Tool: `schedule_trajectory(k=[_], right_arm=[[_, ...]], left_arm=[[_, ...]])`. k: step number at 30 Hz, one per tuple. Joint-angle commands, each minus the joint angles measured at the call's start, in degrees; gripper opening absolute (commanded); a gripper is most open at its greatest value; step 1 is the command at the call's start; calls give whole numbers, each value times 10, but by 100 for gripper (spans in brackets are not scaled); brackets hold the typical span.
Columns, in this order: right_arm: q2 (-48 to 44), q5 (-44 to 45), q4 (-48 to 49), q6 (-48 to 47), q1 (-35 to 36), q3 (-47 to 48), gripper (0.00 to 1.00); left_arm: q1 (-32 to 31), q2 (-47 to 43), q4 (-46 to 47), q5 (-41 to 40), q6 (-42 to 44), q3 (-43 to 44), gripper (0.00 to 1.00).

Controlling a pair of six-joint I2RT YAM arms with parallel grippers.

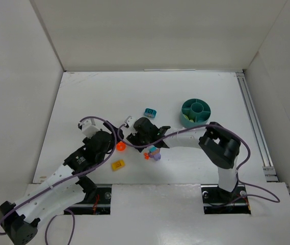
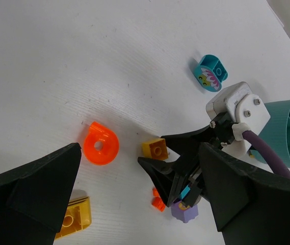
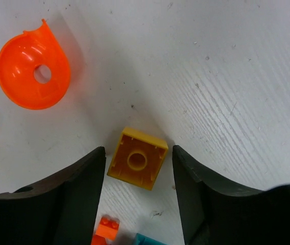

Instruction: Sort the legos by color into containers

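Right end effector (image 3: 138, 150): sitting half open around the yellow square brick (image 3: 137, 159), not squeezing it.
Left end effector (image 2: 139, 147): hanging wide open, holding nothing.
Yellow square brick: lying on the counter (image 1: 134, 92).
Teal bowl (image 1: 195, 101): sitting at 2 o'clock from it, top view.

White table (image 1: 185, 92) boxed by seemingly white panels (image 1: 150, 30).

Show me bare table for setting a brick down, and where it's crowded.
Bare: the far strip between the back wall and the teal brick and teal bowl. Crowded: the middle, around the orange disc, yellow brick and purple piece.
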Motion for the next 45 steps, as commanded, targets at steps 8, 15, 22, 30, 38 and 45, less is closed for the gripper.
schedule_trajectory(k=[8, 15, 22, 30, 38, 45], right_arm=[[14, 18, 20, 20, 7, 29, 36], [-50, 35, 20, 6, 7, 5, 24], [-196, 36, 6, -49, -74, -62, 23], [-258, 119, -103, -131, -216, -24, 23], [-225, 51, -149, -202, -329, 44, 24], [-190, -8, -162, -226, -377, 64, 27]], left_arm=[[0, -13, 1, -11, -12, -3, 100], [0, -8, 2, -11, -5, -3, 100], [0, 37, 46, 13, 31, 2, 100], [5, 105, 86, 19, 73, 42, 100], [64, 189, 125, 85, 124, 121, 100], [93, 266, 147, 133, 159, 161, 100]])
